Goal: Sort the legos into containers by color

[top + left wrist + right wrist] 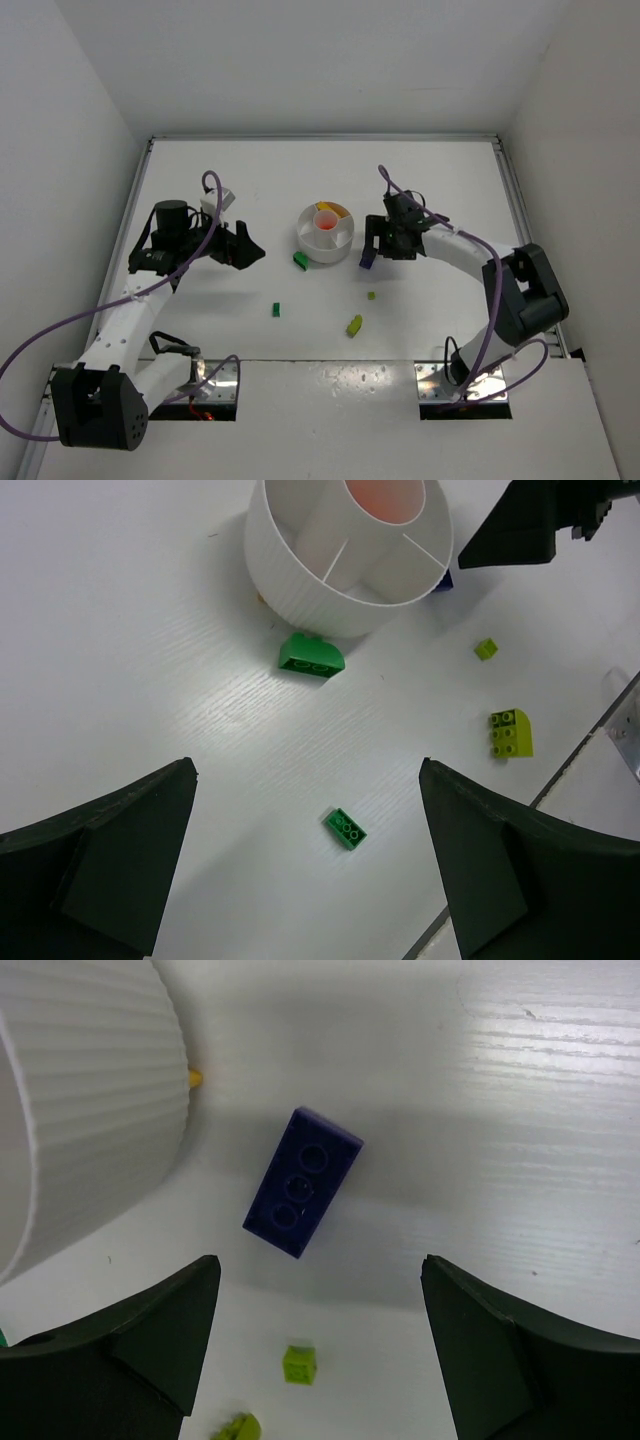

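The round white dish [312, 247] stands mid-table, with red-orange showing in its centre well [326, 219] and yellow in a back wedge [337, 209]. A dark purple brick [302, 1182] lies on the table beside the dish wall [100, 1110], just ahead of my open right gripper [320, 1265], which holds nothing. A curved green brick [312, 655] rests against the dish's near side. A small green brick [344, 828] lies between and below the fingers of my open, empty left gripper [306, 770]. A tiny lime cube [299, 1364] and a larger lime brick [510, 733] lie nearer the front.
A yellow-orange bit [196, 1077] peeks out at the foot of the dish. The right gripper [388, 252] hangs close to the dish's right side and the left gripper [252, 243] to its left. White walls enclose the table on three sides.
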